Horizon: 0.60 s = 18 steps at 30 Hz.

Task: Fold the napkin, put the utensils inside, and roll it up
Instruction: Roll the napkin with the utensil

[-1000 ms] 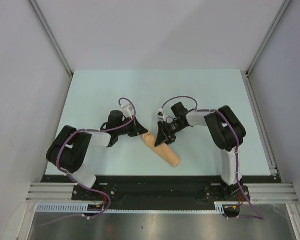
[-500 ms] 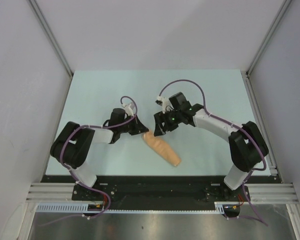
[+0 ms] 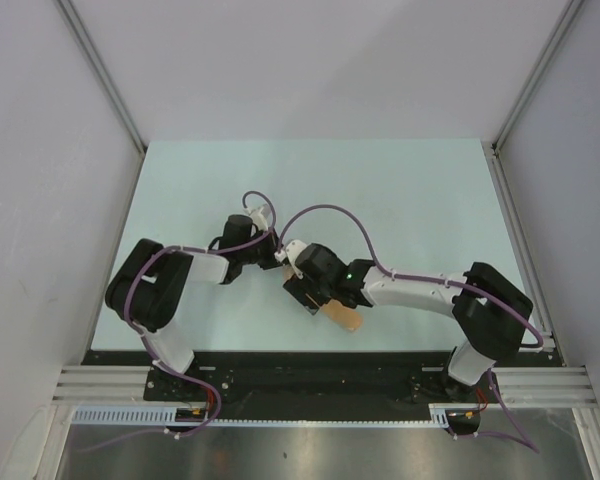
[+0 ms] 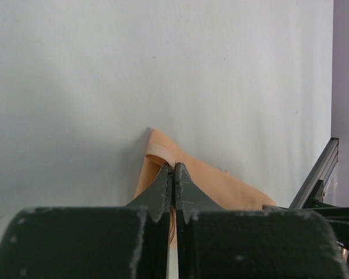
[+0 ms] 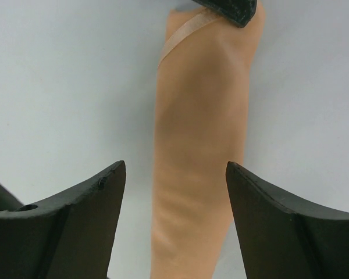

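Observation:
The napkin [image 3: 342, 318] lies rolled into a peach-orange tube, slanting across the near middle of the table. My left gripper [image 3: 278, 258] is shut on its far upper-left end; in the left wrist view the jaws [image 4: 173, 168] pinch a corner of the cloth [image 4: 212, 185]. My right gripper [image 3: 302, 290] hangs over the roll's middle and is open. In the right wrist view the roll [image 5: 200, 145] runs between the spread fingertips [image 5: 119, 168] of the gripper [image 5: 174, 168], its right edge overlapped by the right one. The utensils are hidden.
The pale table [image 3: 400, 190] stretches behind the arms, with metal rails [image 3: 515, 230] along its right edge and grey walls around it. The left gripper's tip [image 5: 232, 9] shows at the top of the right wrist view.
My right arm has swung from the far side of the roll to above it, nearer the front edge, with jaws spread wider. The left gripper stays shut on the napkin's end.

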Each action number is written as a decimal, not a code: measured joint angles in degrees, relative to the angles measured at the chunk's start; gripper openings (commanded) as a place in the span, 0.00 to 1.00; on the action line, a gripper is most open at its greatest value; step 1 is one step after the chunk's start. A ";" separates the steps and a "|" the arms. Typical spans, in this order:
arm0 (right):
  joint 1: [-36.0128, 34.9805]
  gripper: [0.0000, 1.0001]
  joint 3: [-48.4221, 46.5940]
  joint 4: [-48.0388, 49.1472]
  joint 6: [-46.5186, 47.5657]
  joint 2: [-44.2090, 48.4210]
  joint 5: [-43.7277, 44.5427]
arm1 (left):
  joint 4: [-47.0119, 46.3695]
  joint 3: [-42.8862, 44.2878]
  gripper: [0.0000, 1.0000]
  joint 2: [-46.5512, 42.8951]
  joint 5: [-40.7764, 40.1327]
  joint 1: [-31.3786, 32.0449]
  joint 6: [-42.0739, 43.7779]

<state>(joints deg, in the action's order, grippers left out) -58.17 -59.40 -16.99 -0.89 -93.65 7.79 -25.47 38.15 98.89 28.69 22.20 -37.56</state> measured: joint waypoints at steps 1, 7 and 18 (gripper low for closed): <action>-0.83 0.74 0.44 0.37 0.74 0.00 1.42 | 0.13 0.13 0.00 0.13 0.00 -0.02 0.00; -3.58 0.74 1.36 2.62 4.31 -0.72 5.81 | 0.83 1.05 0.00 0.61 0.02 -0.09 0.00; 0.09 0.75 1.36 3.37 5.46 -4.72 2.82 | 1.90 2.93 0.00 1.66 0.04 -0.15 0.00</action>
<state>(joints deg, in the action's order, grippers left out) -58.08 -58.04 -13.63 4.58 -98.37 10.61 -23.57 41.08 100.55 28.73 22.04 -37.56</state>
